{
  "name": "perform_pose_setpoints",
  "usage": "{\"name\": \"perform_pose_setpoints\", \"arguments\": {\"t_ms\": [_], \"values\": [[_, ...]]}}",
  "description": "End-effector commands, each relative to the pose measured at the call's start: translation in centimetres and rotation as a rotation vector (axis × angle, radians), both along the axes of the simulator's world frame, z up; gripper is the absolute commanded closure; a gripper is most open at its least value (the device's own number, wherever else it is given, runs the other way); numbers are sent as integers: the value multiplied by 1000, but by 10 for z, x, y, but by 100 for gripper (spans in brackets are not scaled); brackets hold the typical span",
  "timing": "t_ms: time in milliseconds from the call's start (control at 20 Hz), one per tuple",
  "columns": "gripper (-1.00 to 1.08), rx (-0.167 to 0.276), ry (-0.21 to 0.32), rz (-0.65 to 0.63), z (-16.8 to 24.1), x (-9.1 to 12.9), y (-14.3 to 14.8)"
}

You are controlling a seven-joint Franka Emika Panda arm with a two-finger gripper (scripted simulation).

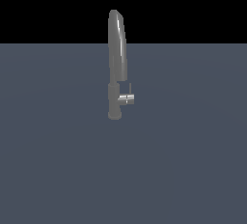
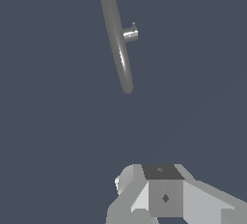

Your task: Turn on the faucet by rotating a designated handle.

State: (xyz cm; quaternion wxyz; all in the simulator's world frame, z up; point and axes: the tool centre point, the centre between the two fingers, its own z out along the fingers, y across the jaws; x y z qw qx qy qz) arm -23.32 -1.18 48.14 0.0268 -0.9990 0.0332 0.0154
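Closest to the wrist camera: the white-grey claw (image 2: 166, 196) body, a blocky housing with a dark top plate. Fingertips are cut off by the frame edge, so can't tell if the claw is released or clenched. Nothing visibly held or touched; only bare surface around the housing. The claw sits well apart from the faucet, with a wide stretch of empty floor-like surface between them. Camera looks down on the scene from above, so the arm's end is raised over the worktop and pointing downward. Arm itself doesn't appear in the exterior view, so no further pose detail available.

Worktop (image 1: 193, 170): flat slate-blue plane filling the lower three quarters of the exterior view, black background above it.

Faucet (image 1: 116, 63): upright at centre of the exterior view, slightly above mid-frame. Long dark-grey blade-like spout curves up from a short cylindrical base, its tip crossing into the black band. From the wrist camera it shows foreshortened as a slim slanted bar.

Handle (image 1: 126, 100): small shiny silver stub sticking sideways from the base, toward the exterior view's right. Thin rod lever rises upright from it, just beside the spout. Untouched by the claw.
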Motion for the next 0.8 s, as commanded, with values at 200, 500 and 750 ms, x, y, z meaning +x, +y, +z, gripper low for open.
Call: {"name": "perform_pose_setpoints", "arguments": {"t_ms": [200, 500, 750], "values": [[108, 54, 64, -54, -6, 26, 2], [108, 124, 146, -122, -16, 59, 3], [108, 185, 218, -181, -27, 86, 2]]}}
